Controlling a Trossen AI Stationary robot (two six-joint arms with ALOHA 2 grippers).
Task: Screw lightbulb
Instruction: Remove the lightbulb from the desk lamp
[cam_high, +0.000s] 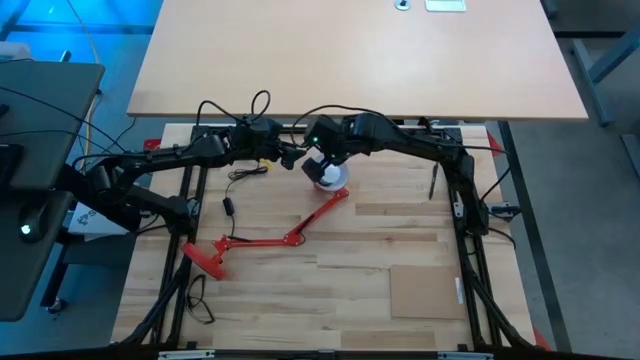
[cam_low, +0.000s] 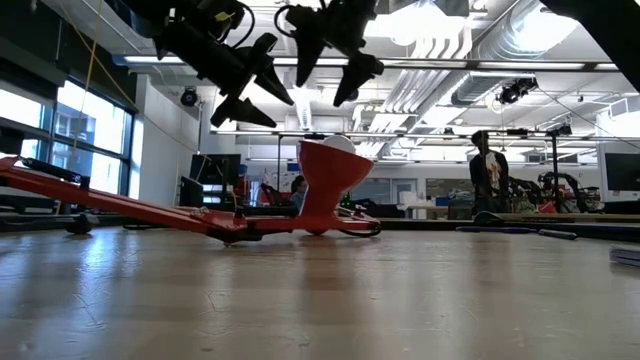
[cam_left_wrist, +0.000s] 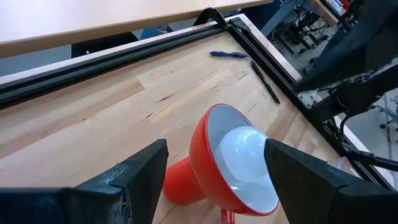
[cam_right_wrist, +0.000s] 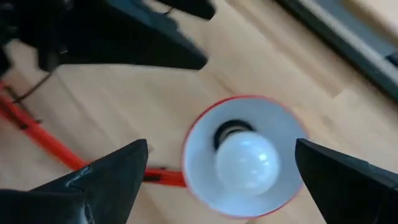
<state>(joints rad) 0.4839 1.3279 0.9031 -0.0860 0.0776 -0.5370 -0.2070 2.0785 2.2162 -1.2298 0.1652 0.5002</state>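
Note:
A red desk lamp (cam_high: 290, 238) lies on the wooden table, its base (cam_high: 208, 257) at the near left and its shade (cam_high: 332, 182) at the far middle, mouth turned up. The white lightbulb (cam_right_wrist: 245, 163) sits inside the shade (cam_right_wrist: 242, 155) beside the dark socket ring (cam_right_wrist: 227, 132). Whether its base is in the socket I cannot tell. My right gripper (cam_right_wrist: 224, 177) hangs open above the shade, a finger on either side, clear of it. My left gripper (cam_left_wrist: 214, 180) stands open just left of the shade, raised and slanting down toward it.
The lamp's black cord with its switch (cam_high: 230, 203) runs along the left side. Two pens (cam_left_wrist: 264, 82) lie near the far right frame rail. A cardboard sheet (cam_high: 425, 290) lies at the near right. People (cam_low: 485, 170) stand in the room behind.

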